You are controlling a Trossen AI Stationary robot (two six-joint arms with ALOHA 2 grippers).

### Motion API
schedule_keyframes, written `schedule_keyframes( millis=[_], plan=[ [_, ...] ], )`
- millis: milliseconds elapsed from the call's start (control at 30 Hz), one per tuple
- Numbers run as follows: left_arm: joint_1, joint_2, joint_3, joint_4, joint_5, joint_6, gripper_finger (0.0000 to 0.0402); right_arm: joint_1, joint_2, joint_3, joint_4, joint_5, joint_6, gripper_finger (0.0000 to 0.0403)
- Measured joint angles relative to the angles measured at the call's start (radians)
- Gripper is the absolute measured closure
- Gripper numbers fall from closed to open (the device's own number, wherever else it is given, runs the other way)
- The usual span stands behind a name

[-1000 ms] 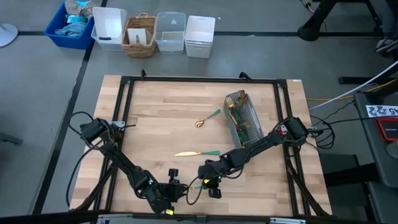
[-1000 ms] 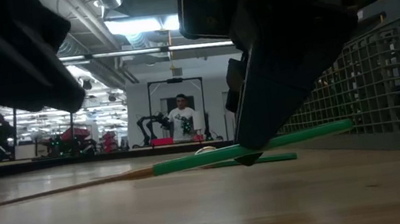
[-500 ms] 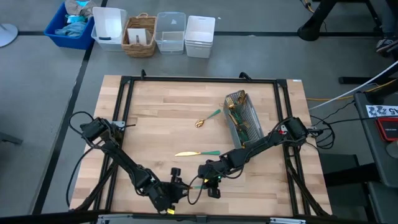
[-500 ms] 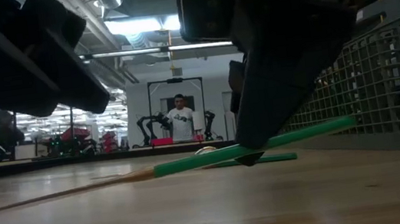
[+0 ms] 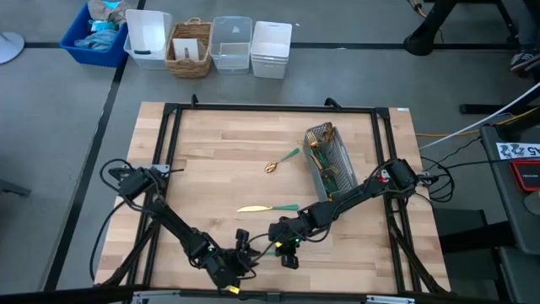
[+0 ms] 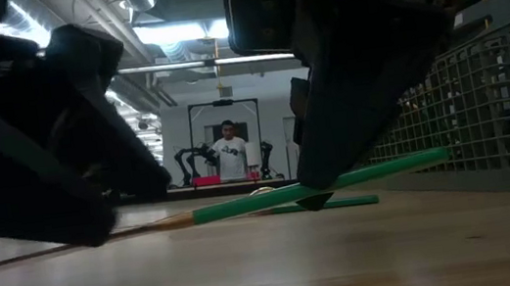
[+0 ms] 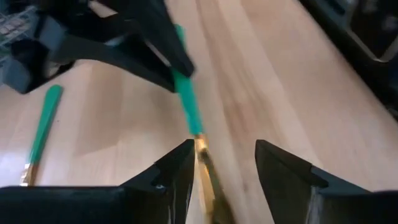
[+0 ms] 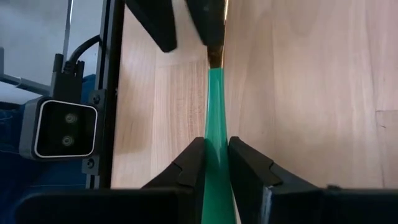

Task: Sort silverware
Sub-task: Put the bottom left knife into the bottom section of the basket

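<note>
Handover geometry is what matters here. The right gripper (image 5: 279, 247), low over the near edge of the desk (image 5: 219, 160), is clamped on the teal handle of one utensil (image 8: 217, 118); its own wrist view shows the two dark fingers pressed against either side of the green shaft. From that grip the piece runs lengthwise straight toward the left gripper (image 7: 222, 155), handle first, then the gold head, so its long axis joins the two grippers almost in line.

The left gripper sits just beside it at the desk's near edge, jaws apart. In its wrist view the gold end lies in the gap between the fingertips (image 7: 180, 158), hugging one of them; whether it touches I cannot tell. It holds nothing yet. My reading is that the left arm is placed to take the gold end, and closing would need the head centred between the fingers.

Farther out, a knife (image 5: 266, 208) lies flat mid-desk, a second utensil (image 5: 282, 161) lies beyond it, and the remaining silverware stands in the mesh caddy (image 5: 327, 158) on the right.
</note>
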Motion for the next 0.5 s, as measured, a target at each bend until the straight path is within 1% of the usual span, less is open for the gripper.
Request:
schedule_keyframes(
  millis=[367, 500],
  plan=[
    [0.009, 0.016, 0.000, -0.017, -0.001, 0.008, 0.0240, 0.000, 0.000, 0.000, 0.002, 0.000, 0.000, 0.0336],
    [0.014, 0.023, 0.000, -0.052, 0.001, -0.035, 0.0245, 0.000, 0.000, 0.000, 0.007, -0.002, 0.000, 0.0336]
  ],
)
